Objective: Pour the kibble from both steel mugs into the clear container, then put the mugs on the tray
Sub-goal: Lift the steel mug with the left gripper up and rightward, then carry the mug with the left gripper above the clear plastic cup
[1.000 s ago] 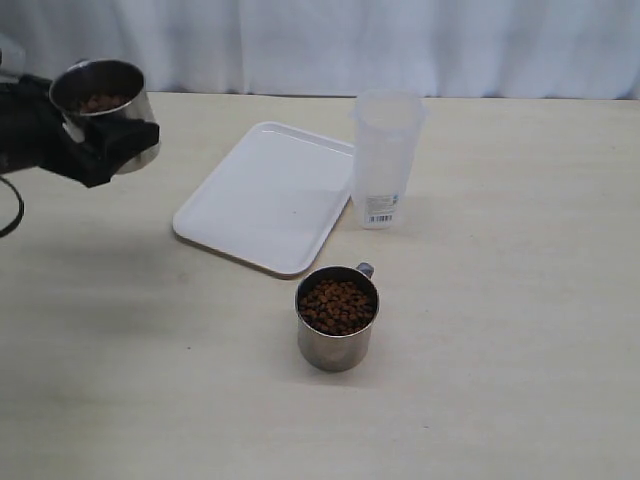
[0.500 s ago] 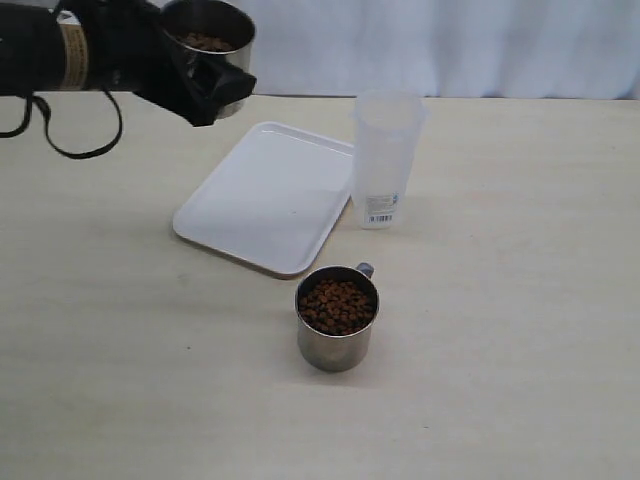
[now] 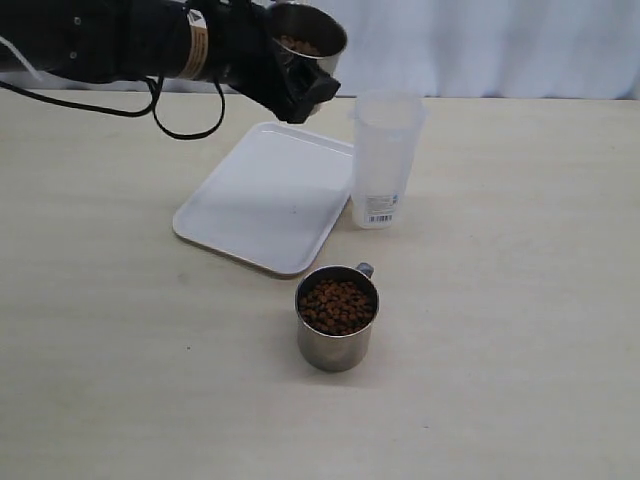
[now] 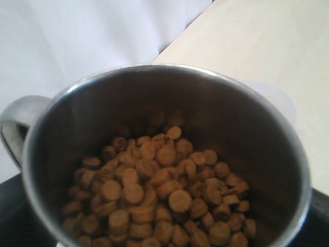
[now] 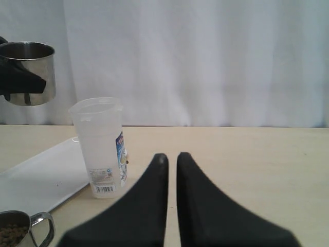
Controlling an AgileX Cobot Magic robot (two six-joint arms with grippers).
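My left gripper (image 3: 295, 95) is shut on a steel mug (image 3: 308, 45) and holds it upright in the air, above the tray's far edge and just left of the clear container (image 3: 385, 160). Brown kibble (image 4: 164, 190) fills that mug's bottom in the left wrist view. The container stands upright by the white tray's (image 3: 265, 195) right corner. A second steel mug (image 3: 337, 318), full of kibble (image 3: 337, 305), stands on the table in front of the tray. My right gripper (image 5: 171, 157) is shut on nothing, high over the table; the exterior view does not show it.
A white curtain hangs behind the table's far edge. The left arm with its black cable (image 3: 185, 125) stretches in from the left above the table.
The left arm has carried its mug up and to the right, from the table's far left to just beside the clear container. The other mug, tray and container have stayed put.
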